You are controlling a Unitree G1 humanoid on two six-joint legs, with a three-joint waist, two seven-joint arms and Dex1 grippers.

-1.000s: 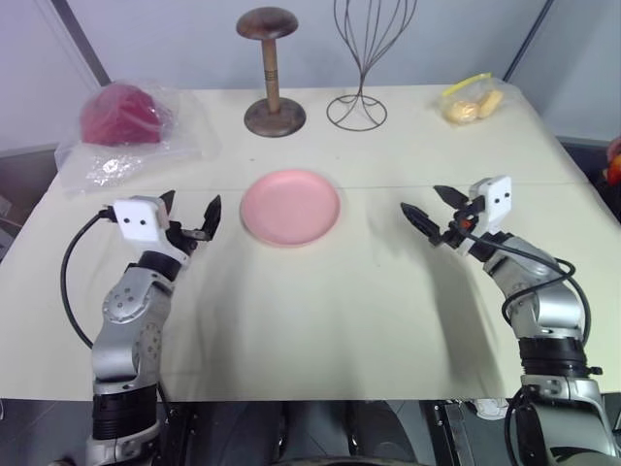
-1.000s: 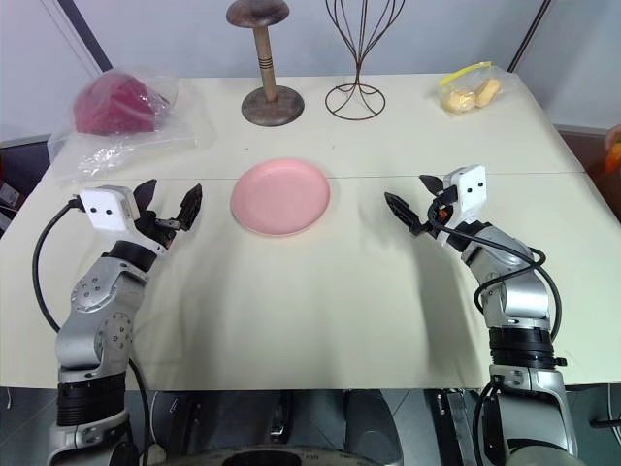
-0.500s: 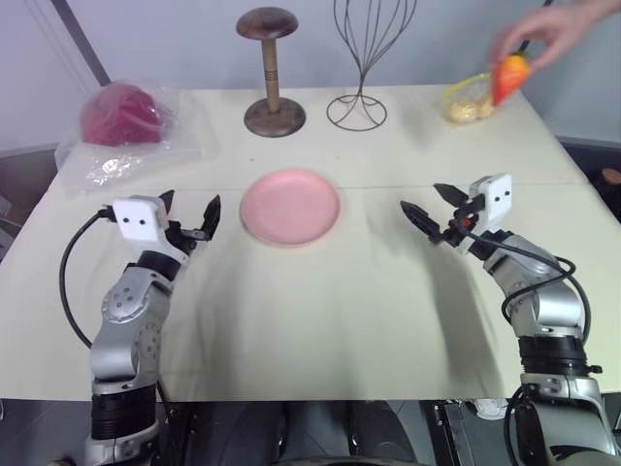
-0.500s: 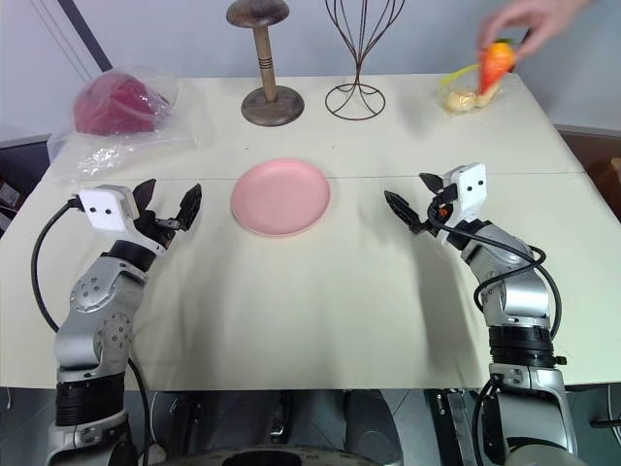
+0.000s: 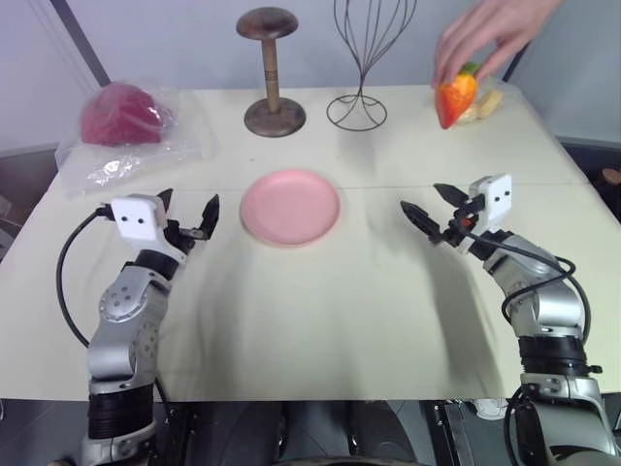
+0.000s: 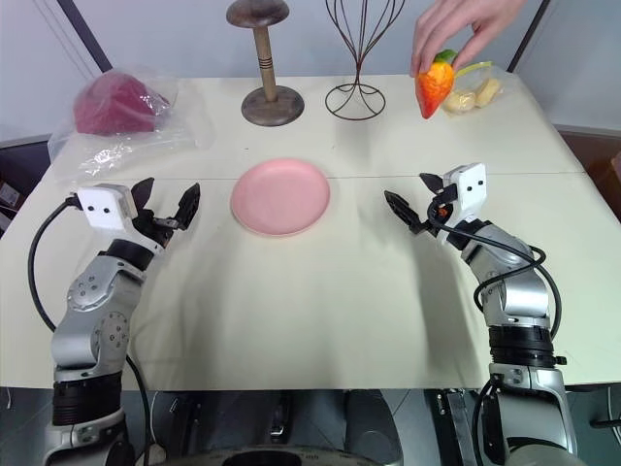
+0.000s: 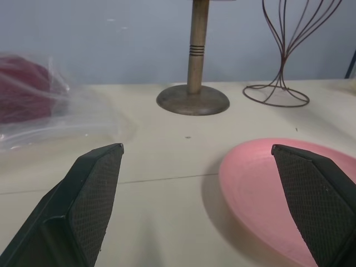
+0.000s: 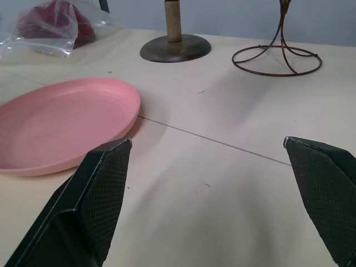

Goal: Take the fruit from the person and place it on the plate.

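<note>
A person's hand (image 5: pixel 485 34) reaches in from the far right and holds the red-orange fruit (image 5: pixel 455 100) by its green top, above the table's back right. The round pink plate (image 5: pixel 290 207) lies flat at the table's middle. My right gripper (image 5: pixel 429 207) hovers open to the right of the plate, well in front of and below the fruit. On the plate's left, my left gripper (image 5: pixel 190 216) hangs open and empty. The plate's rim (image 8: pixel 67 119) lies off to the left of my right fingers, and its edge (image 7: pixel 261 183) shows between my left ones.
A brown wooden stand (image 5: pixel 273 73) and a wire stand (image 5: pixel 361 68) rise at the back centre. A dark red lump in plastic (image 5: pixel 121 121) lies back left. A clear bag of yellow pieces (image 5: pixel 477 103) sits back right, just behind the fruit.
The person's hand came in from the right with the fruit and has carried it left. Both grippers have stayed put.
</note>
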